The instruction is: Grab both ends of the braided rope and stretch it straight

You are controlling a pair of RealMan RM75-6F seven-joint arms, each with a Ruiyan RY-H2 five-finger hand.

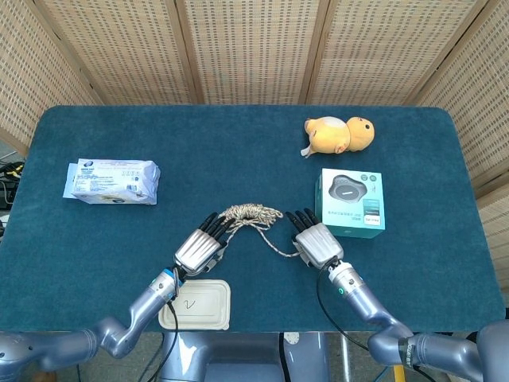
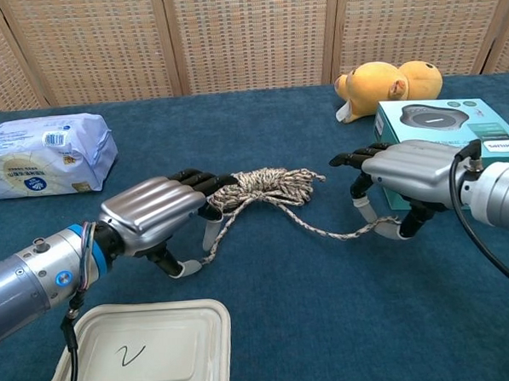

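Near the blue table's (image 1: 95, 239) middle lies the speckled braided rope (image 2: 267, 186); chest view alone shows the left hand's and right hand's thumbs at its ends.

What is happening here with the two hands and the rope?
Two robot hands are working on a braided rope that lies in a loose bundle on the blue table. The left hand is over one loose end near the bundle, and the right hand is over the other end beside the teal box. Whether either hand really grips its end is not clear. The rope is not stretched yet. A wipes pack, a plush toy and a lidded container lie untouched.
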